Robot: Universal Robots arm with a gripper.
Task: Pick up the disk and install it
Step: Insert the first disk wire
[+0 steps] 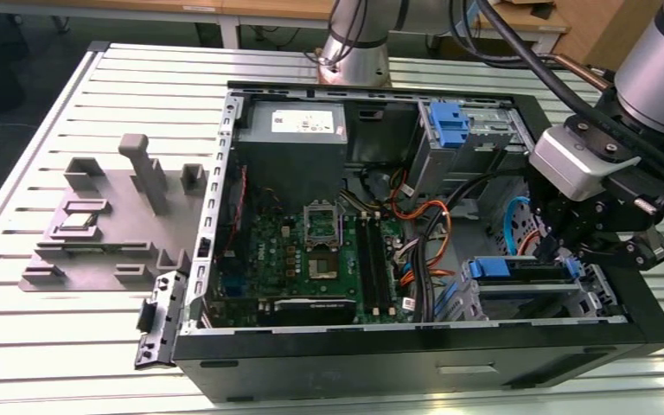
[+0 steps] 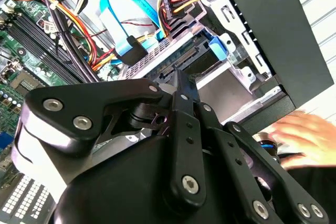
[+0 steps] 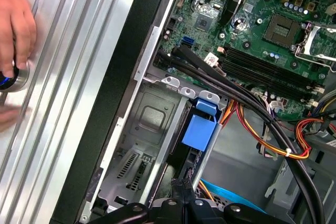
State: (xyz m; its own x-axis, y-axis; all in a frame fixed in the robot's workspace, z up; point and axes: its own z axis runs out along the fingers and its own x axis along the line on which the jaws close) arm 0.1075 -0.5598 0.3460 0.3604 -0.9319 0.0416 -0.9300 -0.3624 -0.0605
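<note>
Drive bay point(image 3: 149, 129), disk point(image 3: 201, 129) right under hand point(image 3: 180, 187)

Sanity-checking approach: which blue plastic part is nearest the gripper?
The blue carrier right beside the gripper, lower in the exterior view; the blue bracket sits far off, near the power supply.

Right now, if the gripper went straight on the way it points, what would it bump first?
Probably the disk in its blue carrier, seated in the drive bay. The gripper points at its edge; whether they already touch is unclear.
</note>
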